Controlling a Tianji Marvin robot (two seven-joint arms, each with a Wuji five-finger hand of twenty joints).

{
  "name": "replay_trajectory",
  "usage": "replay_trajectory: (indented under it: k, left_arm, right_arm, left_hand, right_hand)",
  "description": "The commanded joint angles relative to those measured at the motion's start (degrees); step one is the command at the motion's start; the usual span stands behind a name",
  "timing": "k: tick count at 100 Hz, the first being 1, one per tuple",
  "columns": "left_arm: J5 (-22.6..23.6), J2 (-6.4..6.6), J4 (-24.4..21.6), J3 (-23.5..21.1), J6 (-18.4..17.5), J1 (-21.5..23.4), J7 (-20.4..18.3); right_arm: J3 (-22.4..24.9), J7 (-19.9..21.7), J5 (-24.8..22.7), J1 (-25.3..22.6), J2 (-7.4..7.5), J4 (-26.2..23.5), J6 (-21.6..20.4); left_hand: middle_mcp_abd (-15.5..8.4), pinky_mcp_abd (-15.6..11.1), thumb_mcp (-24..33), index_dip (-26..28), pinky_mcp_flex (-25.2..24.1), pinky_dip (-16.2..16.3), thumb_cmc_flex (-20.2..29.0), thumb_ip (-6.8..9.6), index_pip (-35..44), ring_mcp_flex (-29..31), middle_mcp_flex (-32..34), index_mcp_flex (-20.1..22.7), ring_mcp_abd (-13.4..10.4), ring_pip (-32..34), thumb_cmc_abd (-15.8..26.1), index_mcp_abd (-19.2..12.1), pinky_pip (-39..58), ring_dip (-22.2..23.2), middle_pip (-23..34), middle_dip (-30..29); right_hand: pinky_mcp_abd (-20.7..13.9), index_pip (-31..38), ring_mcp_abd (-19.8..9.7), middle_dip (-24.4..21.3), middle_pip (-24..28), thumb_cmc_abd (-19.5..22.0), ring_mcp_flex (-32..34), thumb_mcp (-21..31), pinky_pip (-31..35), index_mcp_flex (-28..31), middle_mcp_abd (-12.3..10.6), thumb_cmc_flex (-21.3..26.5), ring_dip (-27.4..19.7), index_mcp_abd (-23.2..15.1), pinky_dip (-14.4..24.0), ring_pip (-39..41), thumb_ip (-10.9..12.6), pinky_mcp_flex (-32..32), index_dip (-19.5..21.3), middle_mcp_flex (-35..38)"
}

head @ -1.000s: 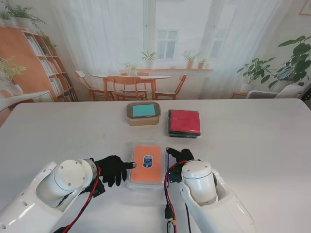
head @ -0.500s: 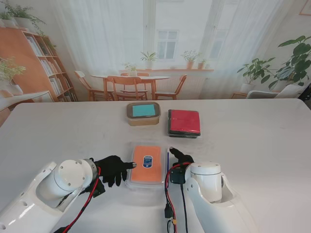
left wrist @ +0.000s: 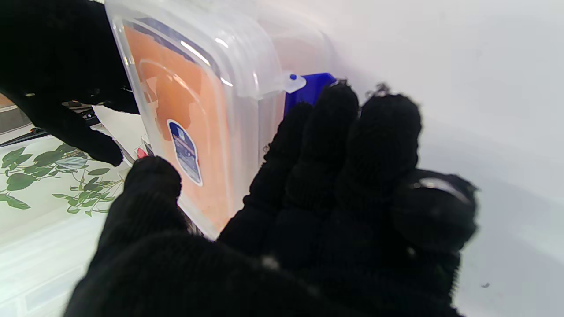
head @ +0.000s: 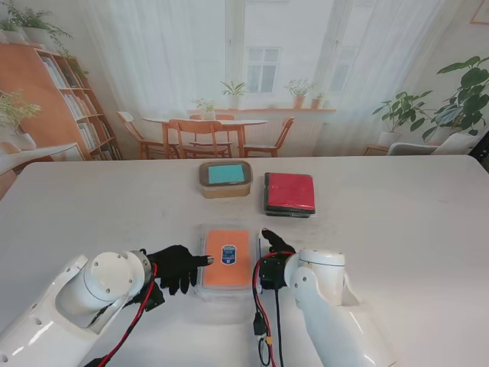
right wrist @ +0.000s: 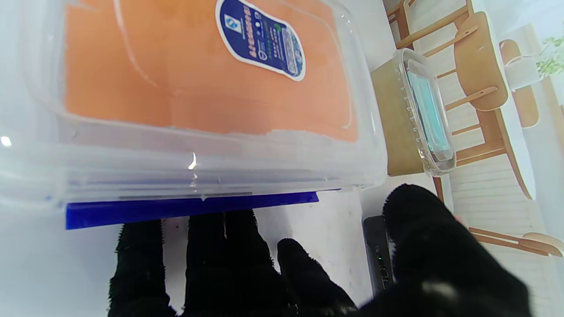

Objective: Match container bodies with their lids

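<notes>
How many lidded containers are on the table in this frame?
3. The orange-lidded clear container sits nearest me between the two hands; the teal-lidded brown container is farther away, and the red-lidded dark container sits to its right. None looks hidden.

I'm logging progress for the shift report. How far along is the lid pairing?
Done, by the look of it: the tan box and the red box at the far side both sit closed. In hand: the orange box, lid already on, with the left hand and right hand at its two sides, fingers spread. Left: its blue clip may need pressing shut; I can't tell if it is latched.
</notes>
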Motion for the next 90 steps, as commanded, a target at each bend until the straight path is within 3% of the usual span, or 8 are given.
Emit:
replay_trajectory:
  k: [1,23,34,62,90]
  left_arm:
    - [-0.2,-0.16,-0.1,0.2,0.1,0.4,-0.2]
    - [-0.3,-0.22,-0.1,0.2,0.0,0.4,0.0]
    - [-0.3,-0.22,-0.1,0.1,-0.2,0.4,0.0]
    - [-0.1,-0.23,-0.2,-0.2,-0.4,0.5,0.0]
    - [-0.1,-0.26,-0.2,-0.2,-0.6,0.5,0.1]
  right_arm:
    - [-0.6,1.1,-0.6,-1.4,0.09,2.8,0.1]
    - [-0.4,0.6,-1.2,-1.7,0.4,1.8,-1.1]
    - [-0.3,0.6,-1.8,-1.8,0.48,1.5,-1.4]
    - [-0.1,0.4,-3.1,-2.1,0.91,0.7,-3.1]
    - [0.1,-0.3,-2.3,-2.2,1.36,-0.3,-4.8]
  left_hand:
    - [-0.5,-9.3,-0.8,-1.2,3.4,-0.5,1.3,-0.17,-0.4,1.5,1.3,0.9,5.6,3.2,-0.6,-1.5,7.7,0.1,1.9,0.4]
    - [-0.6,-9.3,-0.8,-1.2,3.4,-0.5,1.3,-0.16,-0.4,1.5,1.3,0.9,5.7,3.3,-0.5,-1.5,7.7,0.1,1.9,0.4]
    - [-0.5,-9.3,-0.8,-1.2,3.4,-0.5,1.3,-0.17,-0.4,1.5,1.3,0.9,5.6,3.3,-0.5,-1.5,7.7,0.1,1.9,0.4]
    - [-0.6,-9.3,-0.8,-1.2,3.4,-0.5,1.3,-0.17,-0.3,1.6,1.3,0.9,5.6,3.3,-0.5,-1.5,7.7,0.1,1.9,0.4]
    - [-0.6,-9.3,-0.8,-1.3,3.4,-0.5,1.3,-0.18,-0.4,1.5,1.3,0.9,5.6,3.2,-0.5,-1.4,7.7,0.1,1.9,0.4]
  right_hand:
    - [-0.7,-0.4,5.6,-0.7,0.2,0.0,-3.7,-0.3,-7.7,0.9,3.7,-1.2,-4.1,6.2,0.8,-11.8,0.3,-1.6,-1.8,0.8]
    - [-0.2,-0.3,7.2,7.5,11.5,-1.1,-1.6,0.6,-5.5,0.8,1.6,0.1,-1.4,5.0,3.4,-7.8,0.7,0.8,-2.1,-3.5]
    - [-0.4,-0.3,8.2,10.3,14.2,-1.7,1.2,0.8,-2.1,0.8,0.9,1.1,-0.2,4.4,4.2,-4.8,1.0,3.9,-2.2,-7.2]
    - [-2.1,0.0,7.2,10.7,14.6,-3.0,12.9,1.1,10.3,0.7,0.1,3.1,3.6,3.6,5.0,6.7,1.8,16.1,-1.6,-11.2]
    - [-3.4,0.3,5.8,9.5,14.6,-3.8,19.1,1.2,16.7,0.7,0.7,4.5,5.1,3.8,4.6,13.3,2.1,21.8,0.0,-10.4]
